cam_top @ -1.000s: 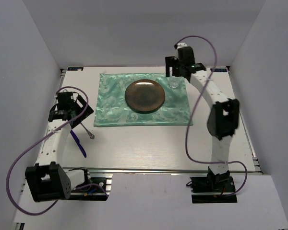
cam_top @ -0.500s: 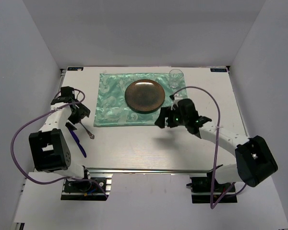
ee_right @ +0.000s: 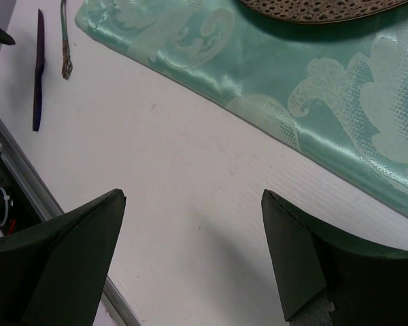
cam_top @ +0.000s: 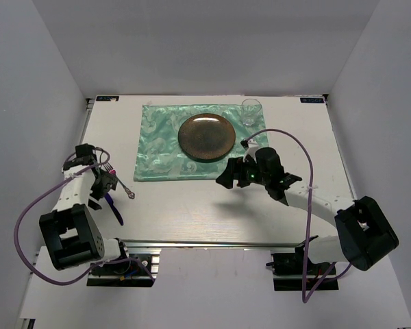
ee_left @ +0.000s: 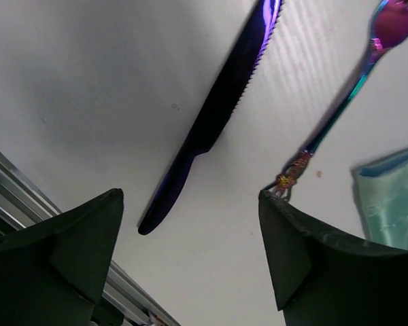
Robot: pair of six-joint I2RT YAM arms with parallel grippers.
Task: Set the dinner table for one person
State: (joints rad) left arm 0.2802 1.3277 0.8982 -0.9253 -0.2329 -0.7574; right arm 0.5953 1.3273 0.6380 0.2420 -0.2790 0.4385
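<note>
Now the left hand (ee_left: pixel 189 198) is hanging wide open over a slim serrated purple knife (ee_left: pixel 217 115) and iridescent fork (ee_left: pixel 347 95) at lower left; the right hand (ee_right: pixel 192 197) is gaping, empty, beside the glossy green patterned cloth (ee_right: pixel 326 115); cutlery and cloth are lying on the flat white surface (cam_top: pixel 192 205) filling mid-frame.

Tabletop (cam_top: pixel 192 205): 1. Plate (cam_top: pixel 205 137): 1. Glass (cam_top: pixel 251 110): 1. Green placemat (cam_top: pixel 157 151): 1. Knife (ee_left: pixel 211 115): 1. Utensil (ee_left: pixel 340 102), fork or spoon: 1.

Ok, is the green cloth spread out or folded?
Spread out: the green cloth lies flat as one rectangle on the dinner table, brown plate resting on it.
</note>
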